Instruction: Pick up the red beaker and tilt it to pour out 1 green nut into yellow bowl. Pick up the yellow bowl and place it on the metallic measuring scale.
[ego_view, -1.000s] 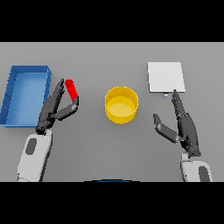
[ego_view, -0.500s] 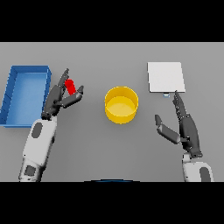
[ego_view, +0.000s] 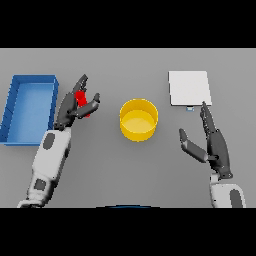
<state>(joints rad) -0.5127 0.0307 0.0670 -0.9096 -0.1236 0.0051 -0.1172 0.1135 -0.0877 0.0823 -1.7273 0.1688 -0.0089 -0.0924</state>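
- The left hand (ego_view: 75, 104) sits at about nine o'clock from the yellow bowl (ego_view: 138, 119), just beside the blue tray (ego_view: 29, 107) on its three o'clock side.
- Its fingers and thumb are open on either side of the red beaker (ego_view: 82, 100); only patches of red show between the dark fingers, so the beaker's tilt cannot be told.
- The left forearm runs from the lower edge of the view, near seven o'clock, up toward the hand.
- The beaker is on the table between the tray and the bowl, apart from both, nearer the tray.
- The yellow bowl stands upright near the middle of the grey table (ego_view: 125, 70), its mouth open to the view; nothing lies inside it.
- The metallic measuring scale (ego_view: 189, 88) lies flat at about two o'clock from the bowl, well apart from it, a pale square plate with a small dark tab at its near edge.
- The right hand (ego_view: 212, 142) is at about four o'clock from the bowl, below the scale, its fingertips close to the scale's near edge.
- Its fingers are straight and relaxed, pointing toward twelve o'clock, the thumb spread out toward the bowl; it holds nothing.
- The blue tray lies at the table's nine o'clock side, its walls upright.
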